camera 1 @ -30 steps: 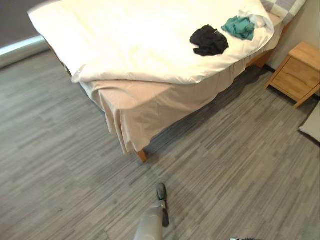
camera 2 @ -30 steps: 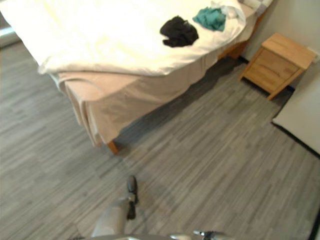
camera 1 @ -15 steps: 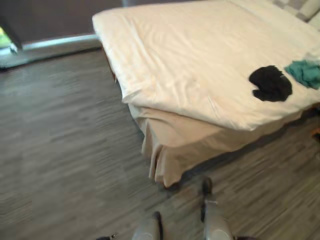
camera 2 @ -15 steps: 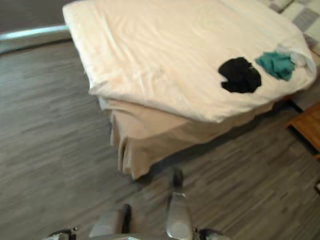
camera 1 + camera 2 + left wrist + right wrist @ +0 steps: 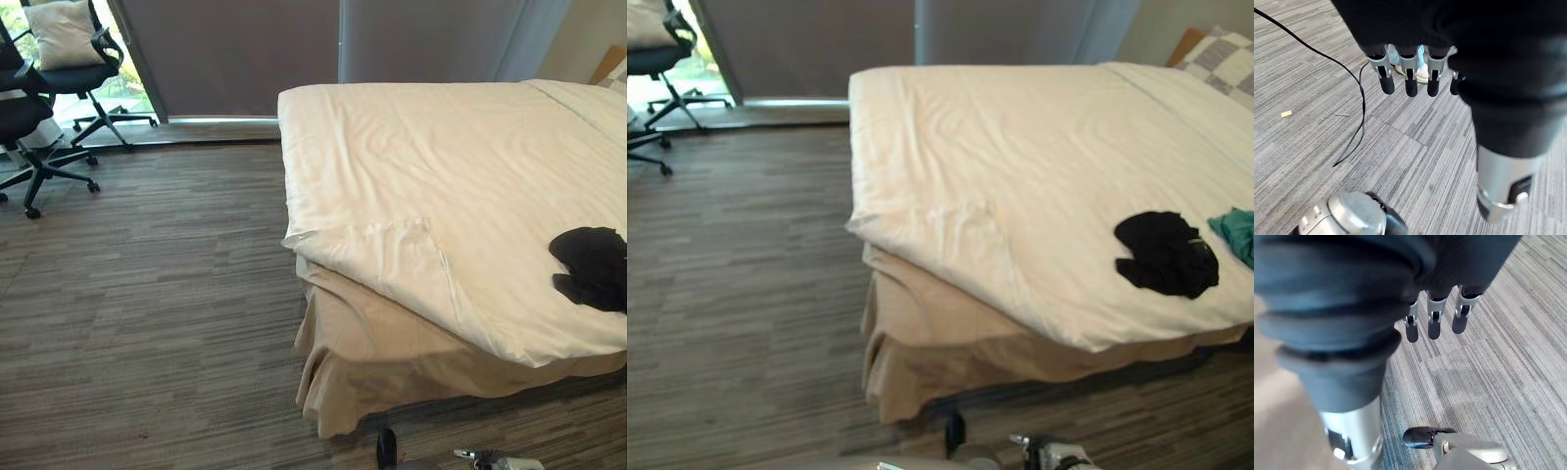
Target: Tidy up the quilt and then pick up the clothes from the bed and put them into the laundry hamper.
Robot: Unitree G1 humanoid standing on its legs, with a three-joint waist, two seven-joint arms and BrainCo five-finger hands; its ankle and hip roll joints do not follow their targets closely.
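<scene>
A white quilt (image 5: 441,176) covers the bed, with a creased corner (image 5: 367,240) hanging over the beige bed skirt (image 5: 392,343). On the quilt near the bed's near edge lies a black garment (image 5: 1166,253), and a teal garment (image 5: 1239,233) lies just beyond it toward the pillows. My left hand (image 5: 1410,81) hangs over the grey floor with straight fingers and holds nothing. In its own wrist view my right hand (image 5: 1434,323) hangs the same way beside the bed skirt, also empty.
Two black office chairs (image 5: 44,93) stand by the bright window at the far left, one with a cushion on it. A checked pillow (image 5: 1225,59) lies at the bed's head. A person's light shoes (image 5: 1420,72) show on the floor past my left fingers.
The camera has swung left: the chairs came into view, and the wooden nightstand left it. The clothes lie where they were on the quilt.
</scene>
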